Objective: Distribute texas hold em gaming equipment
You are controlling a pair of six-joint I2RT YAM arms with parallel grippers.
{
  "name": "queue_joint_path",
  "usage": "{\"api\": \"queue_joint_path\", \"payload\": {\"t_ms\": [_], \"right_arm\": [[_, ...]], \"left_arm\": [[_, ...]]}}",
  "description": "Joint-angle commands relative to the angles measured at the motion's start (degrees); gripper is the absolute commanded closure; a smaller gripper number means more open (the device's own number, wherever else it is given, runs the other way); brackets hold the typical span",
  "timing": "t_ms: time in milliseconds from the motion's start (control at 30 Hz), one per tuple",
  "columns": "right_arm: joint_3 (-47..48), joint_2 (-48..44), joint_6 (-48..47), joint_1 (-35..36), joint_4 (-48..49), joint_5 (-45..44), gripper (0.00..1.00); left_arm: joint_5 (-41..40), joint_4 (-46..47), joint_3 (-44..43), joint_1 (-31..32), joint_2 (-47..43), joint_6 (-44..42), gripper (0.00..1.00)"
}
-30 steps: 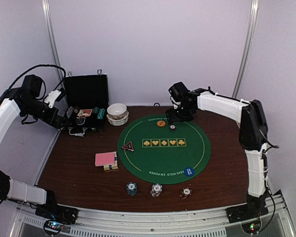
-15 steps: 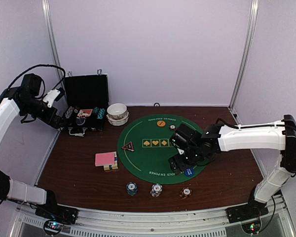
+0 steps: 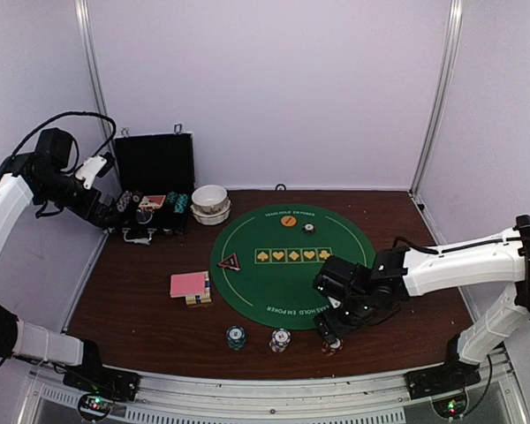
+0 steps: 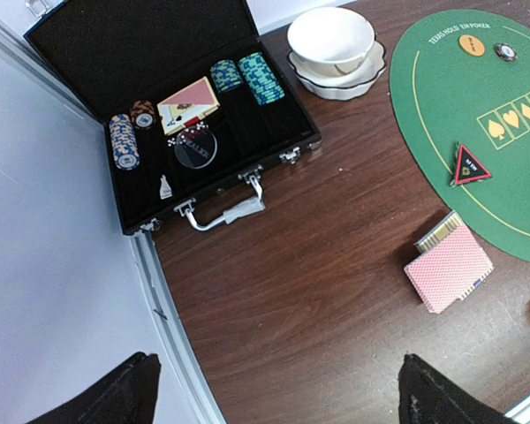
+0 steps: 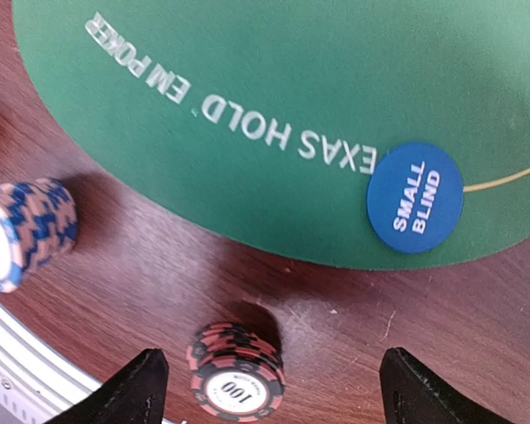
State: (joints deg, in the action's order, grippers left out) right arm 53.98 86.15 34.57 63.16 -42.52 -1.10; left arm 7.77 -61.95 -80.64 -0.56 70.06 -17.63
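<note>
the right tool [image 5: 278,393] is seen spread wide over the near edge of the desk [image 5: 442,309], its fingers set either side of a dark red chip stack [image 5: 237,375] marked 100, which is not touched. the blue small blind button [image 5: 415,197] lies at the rim of the green mat [image 5: 247,79]. the left tool [image 4: 278,402] is also held spread, empty, high above the desk near the open black case [image 4: 159,53]. the pink-backed cards [image 4: 449,268] are stacked just off the mat.

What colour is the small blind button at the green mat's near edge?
The small blind button is blue with white lettering, clearest in the right wrist view.
</note>
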Motion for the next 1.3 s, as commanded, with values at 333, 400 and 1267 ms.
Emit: {"api": "queue_joint_path", "payload": {"t_ms": [333,400,1267], "right_arm": [[-4.4,1.7,1.2,2.3,4.2,6.8,0.15],[-4.5,2.0,1.2,2.3,4.1,6.6,0.16],[-2.7,3.5,0.3,2.3,3.3,5.7,0.56]], "left_arm": [[1.9,-0.7,-2.3,-0.5,-0.2,-1.4,0.02],[1.9,-0.7,-2.3,-0.4,-0.2,-1.4,0.03],[2.9,-0.7,-2.9,-0.5,0.0,-1.4,0.02]]}}
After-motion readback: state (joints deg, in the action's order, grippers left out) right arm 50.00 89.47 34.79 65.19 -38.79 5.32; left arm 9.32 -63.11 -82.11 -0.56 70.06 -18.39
